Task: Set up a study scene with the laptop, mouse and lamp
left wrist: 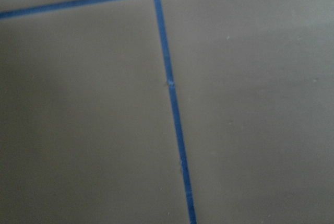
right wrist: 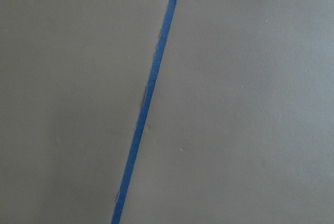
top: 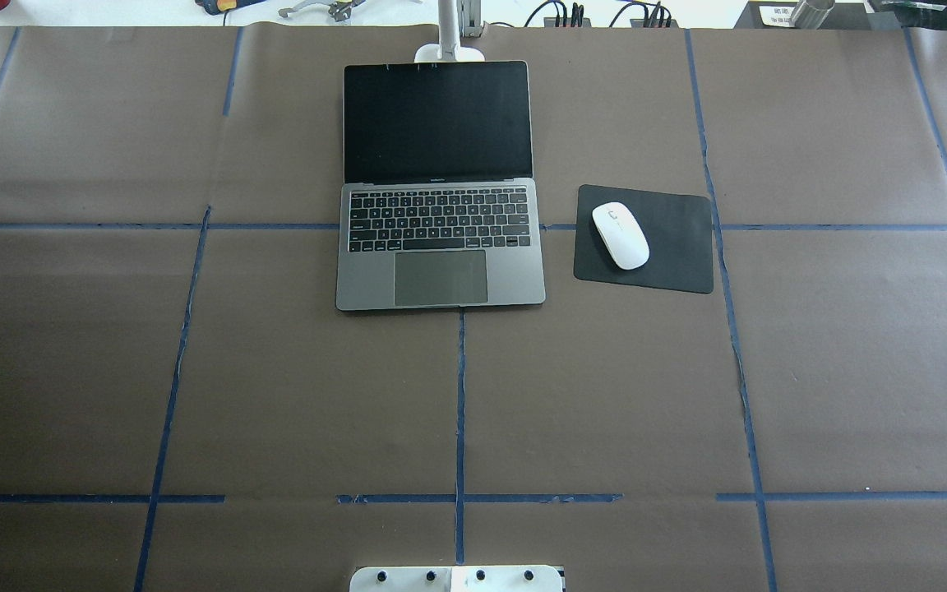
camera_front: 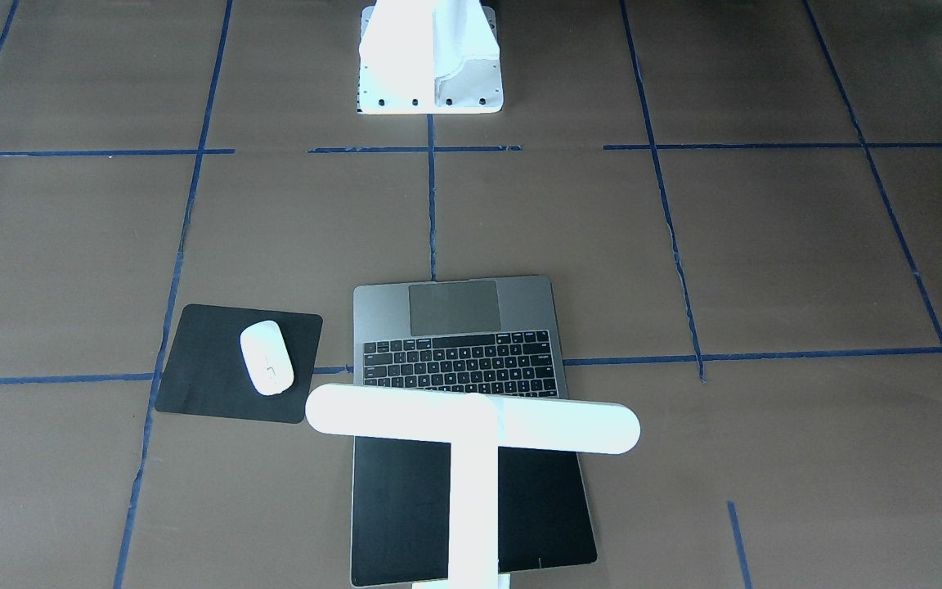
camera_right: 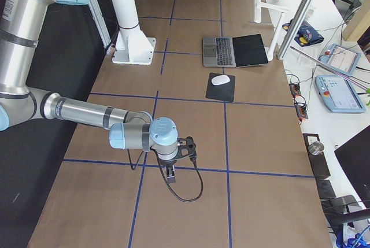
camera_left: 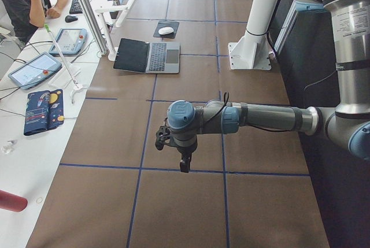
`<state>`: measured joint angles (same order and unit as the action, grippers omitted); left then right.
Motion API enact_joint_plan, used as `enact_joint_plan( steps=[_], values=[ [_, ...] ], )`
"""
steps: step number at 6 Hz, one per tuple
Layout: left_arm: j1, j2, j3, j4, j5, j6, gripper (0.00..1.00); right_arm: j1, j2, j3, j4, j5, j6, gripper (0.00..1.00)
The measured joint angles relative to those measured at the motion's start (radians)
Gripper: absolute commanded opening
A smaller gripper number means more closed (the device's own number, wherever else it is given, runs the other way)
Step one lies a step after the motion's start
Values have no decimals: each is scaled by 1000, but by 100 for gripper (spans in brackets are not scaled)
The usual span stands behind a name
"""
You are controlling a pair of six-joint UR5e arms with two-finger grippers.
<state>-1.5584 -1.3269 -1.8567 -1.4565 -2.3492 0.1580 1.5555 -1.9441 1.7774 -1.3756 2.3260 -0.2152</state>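
Brown papered surface point(top: 194, 370): laptop point(top: 441, 271) open at mid far edge, lamp point(camera_front: 471, 419) behind it, mouse point(top: 620, 235) on a mat point(top: 679, 247) rightward. The left fingers point(camera_left: 184, 166) and right fingers point(camera_right: 171, 176) hang toward the end edges; I cannot tell if they are apart. A careless reach could clip the lamp's head.

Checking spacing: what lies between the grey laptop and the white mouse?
Overhead view: only brown table paper, a blue tape line, then the black square mat under the white oval mouse.
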Motion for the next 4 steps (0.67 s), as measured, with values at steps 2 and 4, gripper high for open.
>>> enact_joint_plan(
  steps=[2,4],
  values=[
    [-51,10,-32,-10,4,5,100,0,-2,0,0,1,2,100],
    [-56,13,-42,-11,5,9,100,0,-2,-1,0,4,2,100]
  ],
)
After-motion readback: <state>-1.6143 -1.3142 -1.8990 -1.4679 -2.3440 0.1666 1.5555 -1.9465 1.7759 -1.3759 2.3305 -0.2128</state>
